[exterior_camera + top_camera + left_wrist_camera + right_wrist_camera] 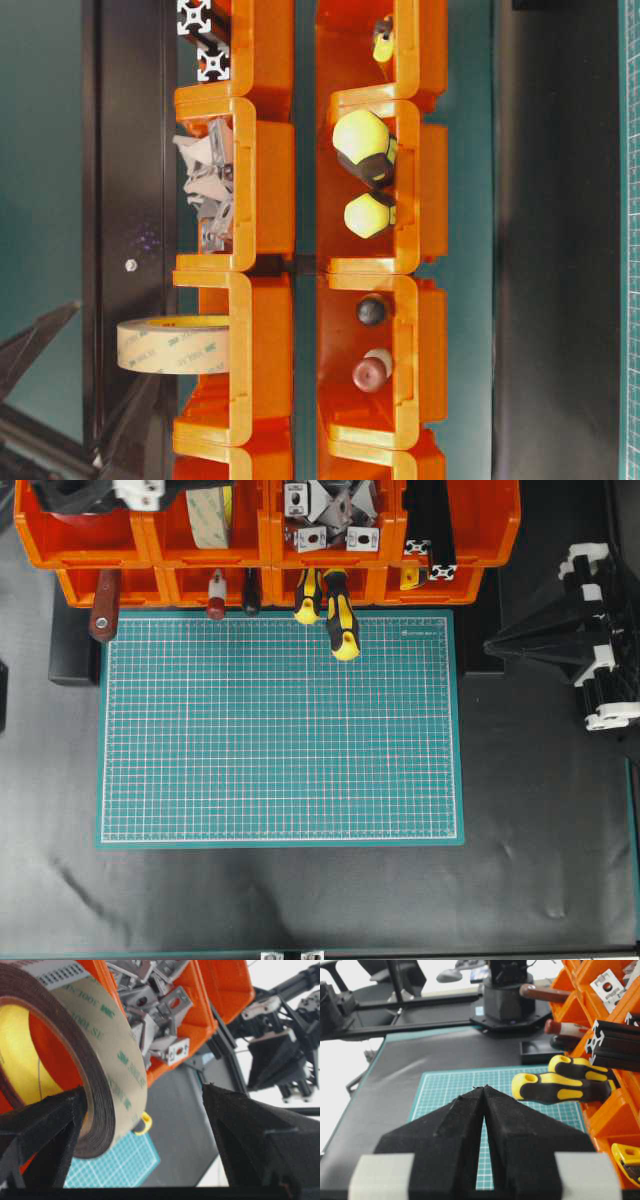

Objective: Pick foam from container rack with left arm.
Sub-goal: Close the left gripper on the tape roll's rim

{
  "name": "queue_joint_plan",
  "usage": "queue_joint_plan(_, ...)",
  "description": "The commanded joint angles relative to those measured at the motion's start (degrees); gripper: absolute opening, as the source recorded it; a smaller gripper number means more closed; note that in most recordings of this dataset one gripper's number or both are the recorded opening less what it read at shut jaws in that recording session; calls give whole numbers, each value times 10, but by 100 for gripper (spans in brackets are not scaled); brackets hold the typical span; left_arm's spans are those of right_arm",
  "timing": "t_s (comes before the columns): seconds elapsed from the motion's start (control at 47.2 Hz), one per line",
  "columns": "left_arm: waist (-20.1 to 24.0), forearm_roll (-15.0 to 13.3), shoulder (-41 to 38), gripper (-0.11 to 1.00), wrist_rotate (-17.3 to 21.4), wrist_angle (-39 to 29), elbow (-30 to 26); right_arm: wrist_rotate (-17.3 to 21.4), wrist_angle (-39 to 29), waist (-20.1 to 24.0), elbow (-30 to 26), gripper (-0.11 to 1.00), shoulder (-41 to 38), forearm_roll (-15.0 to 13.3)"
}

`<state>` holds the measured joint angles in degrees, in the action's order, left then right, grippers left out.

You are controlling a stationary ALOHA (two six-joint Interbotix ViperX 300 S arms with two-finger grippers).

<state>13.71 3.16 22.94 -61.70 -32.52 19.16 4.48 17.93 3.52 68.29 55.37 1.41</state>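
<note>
Cut off at the overhead view's top edge, the left arm (95, 492) hangs over the container rack (265, 545) with jaws spread either side of the foam (95, 1060) standing on edge in an upper bin beside metal brackets (330, 515), while the right arm's (590, 640) jaws meet to the right of the green mat (280, 730), above the black counter (300, 900).

Left gripper (145, 1105) jaws spread wide around the foam (95, 1060) roll, left finger (47, 1130) seemingly touching it; metal brackets (155, 1015) fill the orange container rack (215, 990) bin behind.
</note>
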Motion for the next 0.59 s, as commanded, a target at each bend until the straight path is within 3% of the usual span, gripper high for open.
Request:
queue_joint_plan(0.0,3,2,-6,88,3,2,-21,1,8,4,-6,-1,-4,0)
queue_joint_plan(0.444,3,2,-11,87,-3,2,-14,2,7,9,-6,-1,-3,0)
queue_joint_plan(0.571,3,2,-11,81,-4,2,-12,2,7,9,-6,-1,-3,0)
